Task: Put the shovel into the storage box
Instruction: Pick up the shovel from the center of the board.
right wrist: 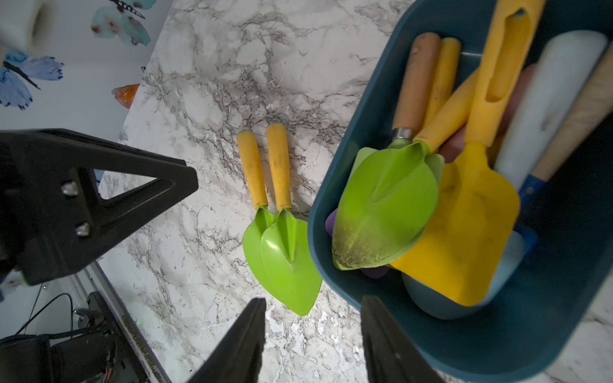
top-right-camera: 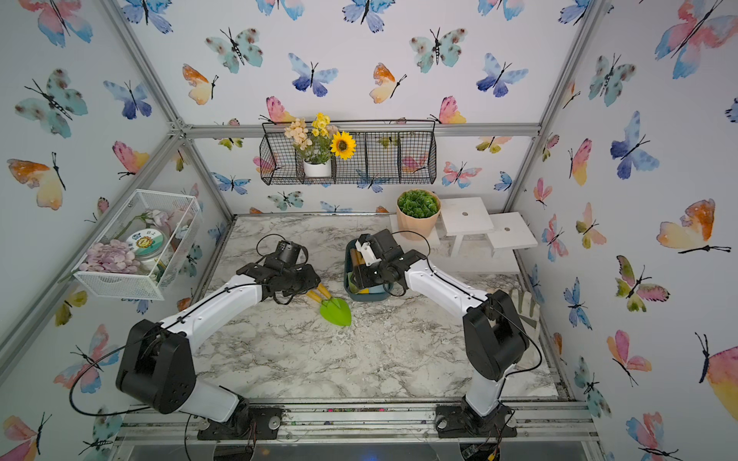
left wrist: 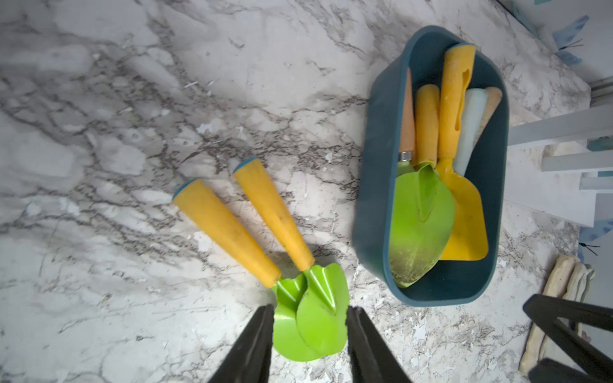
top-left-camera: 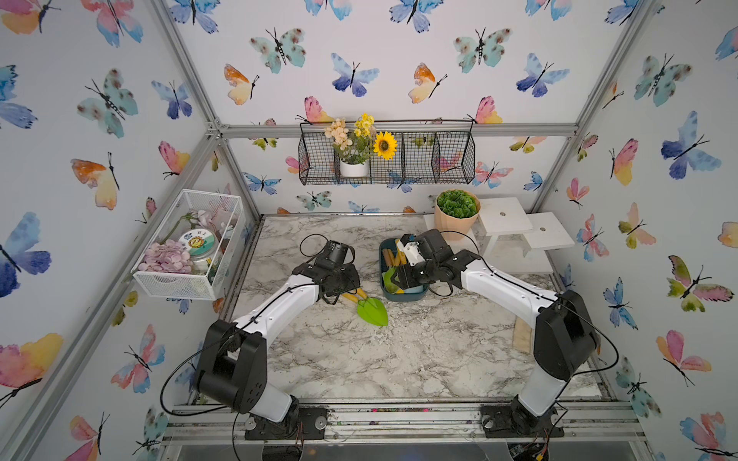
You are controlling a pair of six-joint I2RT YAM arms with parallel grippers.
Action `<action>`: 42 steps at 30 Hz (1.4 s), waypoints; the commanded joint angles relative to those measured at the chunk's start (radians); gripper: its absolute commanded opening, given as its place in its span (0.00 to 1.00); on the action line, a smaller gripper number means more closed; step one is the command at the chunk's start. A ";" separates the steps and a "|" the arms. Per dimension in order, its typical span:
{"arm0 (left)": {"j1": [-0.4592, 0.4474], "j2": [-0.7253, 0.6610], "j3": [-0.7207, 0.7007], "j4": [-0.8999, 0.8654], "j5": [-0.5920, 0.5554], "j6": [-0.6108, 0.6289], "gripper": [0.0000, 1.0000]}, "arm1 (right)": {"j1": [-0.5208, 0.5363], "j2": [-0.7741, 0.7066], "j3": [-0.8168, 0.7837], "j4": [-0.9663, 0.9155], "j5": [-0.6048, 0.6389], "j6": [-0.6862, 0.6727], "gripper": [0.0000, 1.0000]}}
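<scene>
My left claw (left wrist: 310,310) is spread apart, above and to the left of the overlapped blades of two green-bladed, yellow-handled shovels (right wrist: 285,262).

They lie flat on the white marble tabletop (top-left-camera: 359,359), just outside the long wall of the dark teal, round-cornered plastic storage box (left wrist: 373,165). Only a narrow strip of marble separates blade edge from wall. Their long axes slant to that wall: handles fan away from the box, and the blade tips lie nearest its front corner. My fingers do not touch the blades. A wide stretch of marble lies in front of the box. My right claw (right wrist: 314,300), fingers apart and gripping nothing, hangs over the box's front rim. Other trowels (left wrist: 421,212) crowd the inside.
</scene>
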 commanded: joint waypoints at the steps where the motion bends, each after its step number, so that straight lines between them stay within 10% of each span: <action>1: 0.020 -0.075 -0.071 0.009 -0.044 -0.049 0.44 | 0.028 0.051 0.061 -0.030 -0.042 -0.031 0.52; 42: 0.083 -0.236 -0.300 -0.013 -0.012 -0.075 0.44 | 0.162 0.630 0.636 -0.241 0.115 -0.059 0.44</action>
